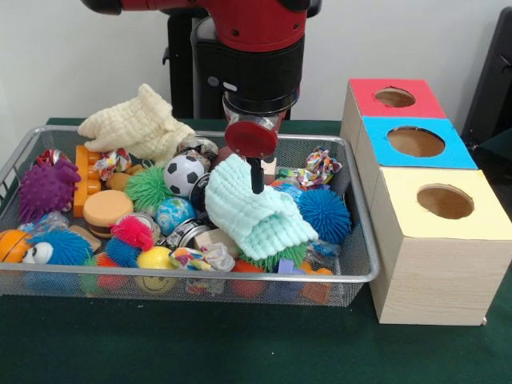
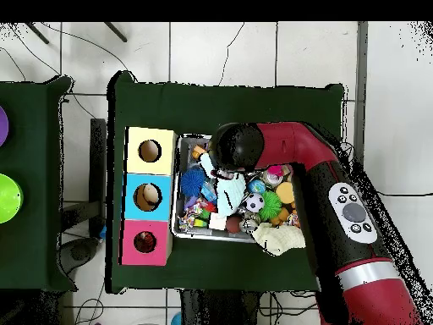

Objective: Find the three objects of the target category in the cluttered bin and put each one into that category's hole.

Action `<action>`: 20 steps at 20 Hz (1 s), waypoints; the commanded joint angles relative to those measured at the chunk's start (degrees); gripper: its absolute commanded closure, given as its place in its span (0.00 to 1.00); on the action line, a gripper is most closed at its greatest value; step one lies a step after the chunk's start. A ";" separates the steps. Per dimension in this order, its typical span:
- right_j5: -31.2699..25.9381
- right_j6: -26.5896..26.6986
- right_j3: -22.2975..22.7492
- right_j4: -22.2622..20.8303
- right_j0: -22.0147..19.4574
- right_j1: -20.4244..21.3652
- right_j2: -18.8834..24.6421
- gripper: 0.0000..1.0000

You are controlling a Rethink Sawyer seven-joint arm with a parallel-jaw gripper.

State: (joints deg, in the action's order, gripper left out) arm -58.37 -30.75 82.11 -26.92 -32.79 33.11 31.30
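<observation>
The silver wire-mesh bin point(image 1: 240, 276) is full of toys; it also shows in the overhead view point(image 2: 179, 228). My gripper point(image 1: 256, 186) hangs over the bin's middle, and its fingers show as one narrow black bar above a mint-green cloth point(image 1: 264, 216) that drapes over the toys. In the overhead view the gripper point(image 2: 225, 182) sits at the cloth's top end. No striped tiger or tan bear plush shows; the cloths and toys hide what lies beneath. The red-panelled hole point(image 1: 394, 97) tops the farthest wooden box, right of the bin, and also shows in the overhead view point(image 2: 145, 242).
A cream cloth point(image 1: 140, 124) lies over the bin's far left rim. A blue-panelled hole point(image 1: 415, 142) and a yellow-panelled hole point(image 1: 445, 201) sit nearer the camera. A purple spiky ball point(image 1: 46, 188), soccer ball point(image 1: 184, 174), blue spiky ball point(image 1: 324, 214) and rope toy point(image 1: 320, 166) crowd the bin.
</observation>
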 commanded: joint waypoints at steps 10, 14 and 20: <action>-0.79 -5.88 -5.71 0.99 -2.11 -3.56 -3.48 0.00; -3.03 -4.00 -8.45 -0.10 -2.32 -5.02 -3.98 0.00; -7.88 2.47 -14.65 -2.85 -2.94 -7.51 -4.77 0.00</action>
State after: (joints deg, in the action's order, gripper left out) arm -58.77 -30.75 74.40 -26.48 -33.73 30.26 29.29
